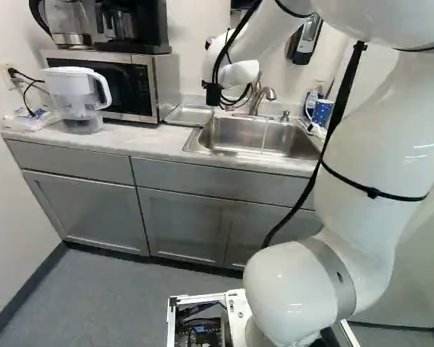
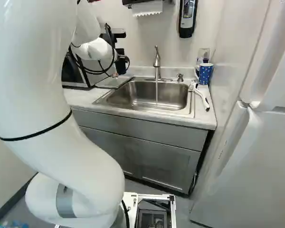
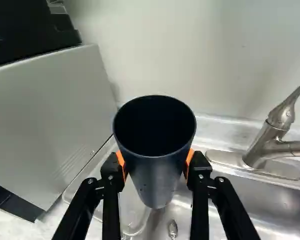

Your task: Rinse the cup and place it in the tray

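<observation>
In the left base view the gripper (image 1: 213, 94) shows as a small dark shape by the tray's sink side; cup and fingers cannot be told apart there. In the wrist view the gripper (image 3: 156, 167) is shut on the dark grey cup (image 3: 157, 175), an orange pad against each side. The cup's open mouth faces the camera, its narrower base pointing away. Beyond and partly behind the cup lies the shallow tray (image 3: 77, 187), also visible in the right base view as a flat tray (image 2: 113, 82) between microwave and sink. Whether the cup touches it, I cannot tell.
Water runs from the faucet (image 2: 156, 66) into the steel sink (image 2: 173, 96). The microwave (image 3: 50, 115) stands close beside the cup. A blue dotted mug (image 2: 205, 73) and a brush (image 2: 202, 98) are on the sink's far side. A pitcher (image 1: 76, 94) stands left of the microwave.
</observation>
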Robot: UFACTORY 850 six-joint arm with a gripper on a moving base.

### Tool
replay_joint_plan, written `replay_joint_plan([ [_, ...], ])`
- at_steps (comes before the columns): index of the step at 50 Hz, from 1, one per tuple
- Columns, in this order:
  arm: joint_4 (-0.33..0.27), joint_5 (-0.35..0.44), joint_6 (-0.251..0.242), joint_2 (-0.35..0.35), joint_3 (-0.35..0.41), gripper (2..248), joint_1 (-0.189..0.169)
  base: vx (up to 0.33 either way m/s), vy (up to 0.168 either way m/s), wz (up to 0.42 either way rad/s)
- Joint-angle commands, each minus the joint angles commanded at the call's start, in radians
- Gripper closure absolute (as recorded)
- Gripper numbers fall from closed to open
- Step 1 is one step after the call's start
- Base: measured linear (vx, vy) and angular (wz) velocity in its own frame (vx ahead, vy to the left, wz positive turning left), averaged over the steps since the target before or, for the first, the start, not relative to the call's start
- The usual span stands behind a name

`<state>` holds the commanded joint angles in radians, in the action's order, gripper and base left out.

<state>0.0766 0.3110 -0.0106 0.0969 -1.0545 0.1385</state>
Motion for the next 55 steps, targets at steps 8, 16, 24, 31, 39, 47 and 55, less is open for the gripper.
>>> replay_joint_plan([
  [8,0.000,0.000,0.000,0.028,-0.029,125,0.019,0.000,0.000,0.000],
  [16,0.000,0.000,0.000,0.054,-0.058,125,0.039,0.000,0.000,0.000],
  [24,0.000,0.000,0.000,0.079,-0.085,125,0.058,0.000,0.000,0.000],
  [31,0.000,0.000,0.000,0.100,-0.108,125,0.075,0.000,0.000,0.000],
  [39,0.000,0.000,0.000,0.131,-0.130,125,0.093,0.000,0.000,0.000],
  [47,0.000,0.000,0.000,0.164,-0.151,125,0.112,0.000,0.000,0.000],
  [55,0.000,0.000,0.000,0.196,-0.171,125,0.129,0.000,0.000,0.000],
])
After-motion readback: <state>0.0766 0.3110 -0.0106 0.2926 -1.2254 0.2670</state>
